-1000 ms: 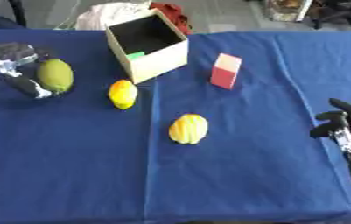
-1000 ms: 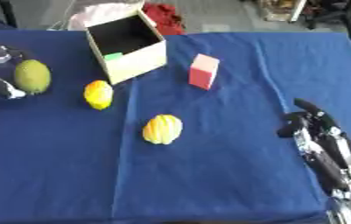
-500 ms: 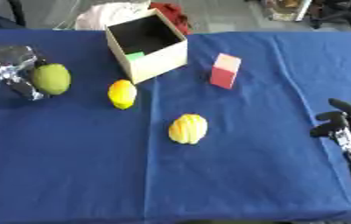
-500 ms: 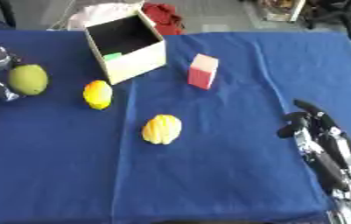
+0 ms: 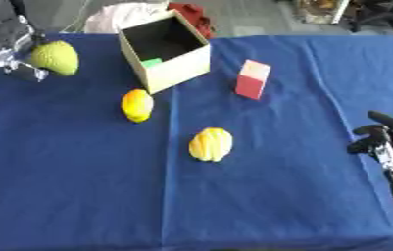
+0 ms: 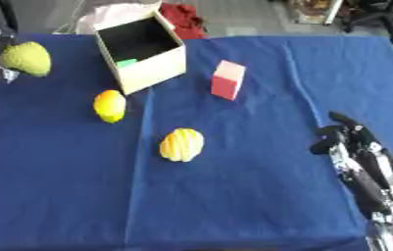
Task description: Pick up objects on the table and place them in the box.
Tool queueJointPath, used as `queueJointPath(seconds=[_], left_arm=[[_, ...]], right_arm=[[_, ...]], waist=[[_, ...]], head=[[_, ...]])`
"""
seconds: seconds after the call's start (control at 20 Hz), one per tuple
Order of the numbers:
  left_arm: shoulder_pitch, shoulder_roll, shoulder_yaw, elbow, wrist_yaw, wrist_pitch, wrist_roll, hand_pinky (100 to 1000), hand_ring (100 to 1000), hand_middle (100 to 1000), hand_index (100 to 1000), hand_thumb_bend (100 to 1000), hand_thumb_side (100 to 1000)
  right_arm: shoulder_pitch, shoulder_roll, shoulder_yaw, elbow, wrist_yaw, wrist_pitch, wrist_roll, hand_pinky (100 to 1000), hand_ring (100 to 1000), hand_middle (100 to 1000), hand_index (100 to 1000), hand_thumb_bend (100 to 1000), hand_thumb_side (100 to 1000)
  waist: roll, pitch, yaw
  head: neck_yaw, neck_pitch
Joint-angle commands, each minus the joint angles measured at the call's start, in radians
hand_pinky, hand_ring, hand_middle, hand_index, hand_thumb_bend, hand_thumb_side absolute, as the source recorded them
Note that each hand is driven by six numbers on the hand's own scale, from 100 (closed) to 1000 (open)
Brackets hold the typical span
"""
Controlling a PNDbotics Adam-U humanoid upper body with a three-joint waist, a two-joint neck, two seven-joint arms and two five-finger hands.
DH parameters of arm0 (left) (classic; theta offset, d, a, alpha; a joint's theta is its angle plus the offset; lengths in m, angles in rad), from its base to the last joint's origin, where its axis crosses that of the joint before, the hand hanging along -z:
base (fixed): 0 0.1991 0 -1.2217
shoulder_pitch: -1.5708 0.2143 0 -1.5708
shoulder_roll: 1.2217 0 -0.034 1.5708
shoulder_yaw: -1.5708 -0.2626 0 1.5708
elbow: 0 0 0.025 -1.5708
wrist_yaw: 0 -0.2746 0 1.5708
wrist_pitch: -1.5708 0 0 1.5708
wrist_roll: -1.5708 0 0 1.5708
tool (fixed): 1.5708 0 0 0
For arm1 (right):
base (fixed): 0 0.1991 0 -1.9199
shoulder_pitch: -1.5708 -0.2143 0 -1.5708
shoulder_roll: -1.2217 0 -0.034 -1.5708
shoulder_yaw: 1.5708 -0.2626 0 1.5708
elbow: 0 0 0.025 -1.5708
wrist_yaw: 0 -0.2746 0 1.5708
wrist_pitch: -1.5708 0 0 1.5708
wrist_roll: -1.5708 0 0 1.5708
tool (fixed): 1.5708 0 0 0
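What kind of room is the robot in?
Probably a lab or office set up for practice: a table with a blue cloth, toy food like the cupcake beside a cardboard box, and an office chair behind.

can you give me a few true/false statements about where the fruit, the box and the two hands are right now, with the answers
1. The left hand holds the green fruit at the table's far left. True.
2. The box holds nothing at all. False: something green shows inside it.
3. The pink and red block lies to the right of the box, apart from it. True.
4. The right hand holds the ribbed yellow fruit. False: that fruit lies alone on the blue cloth, and the right hand rests near the right edge holding nothing.
5. The small yellow cupcake is inside the box. False: it lies on the cloth in front of the box.
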Motion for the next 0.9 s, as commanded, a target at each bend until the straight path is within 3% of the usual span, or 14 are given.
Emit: queueJointPath(seconds=[0.05, 0.25, 0.55, 0.9], left_arm=[[-0.04, 0.046, -0.002, -0.036, 0.042, -0.001, 0.054, 639, 420, 374, 578, 270, 100], [-0.079, 0.021, -0.028, -0.043, 0.082, -0.014, 0.074, 649, 438, 388, 594, 255, 100], [-0.136, -0.057, -0.055, -0.008, 0.055, -0.031, 0.068, 674, 473, 423, 633, 243, 100], [-0.167, -0.124, -0.07, 0.045, -0.017, -0.038, 0.075, 752, 615, 591, 814, 244, 132]], right_arm=[[-0.003, -0.02, -0.003, -0.012, -0.005, -0.001, 0.002, 606, 561, 625, 865, 100, 492], [-0.005, -0.021, 0.001, -0.011, -0.007, 0.0, 0.005, 605, 561, 625, 865, 100, 491], [-0.015, -0.02, 0.015, -0.011, -0.015, 0.002, 0.017, 605, 560, 624, 864, 100, 496], [-0.028, -0.023, 0.025, -0.01, -0.024, 0.006, 0.025, 605, 560, 624, 863, 100, 506]], waist=[[0.013, -0.02, -0.003], [0.013, -0.023, -0.014], [0.009, -0.016, -0.06], [0.007, 0.003, -0.11]], head=[[0.0, 0.005], [0.007, 0.005], [0.034, 0.003], [0.057, -0.013]])
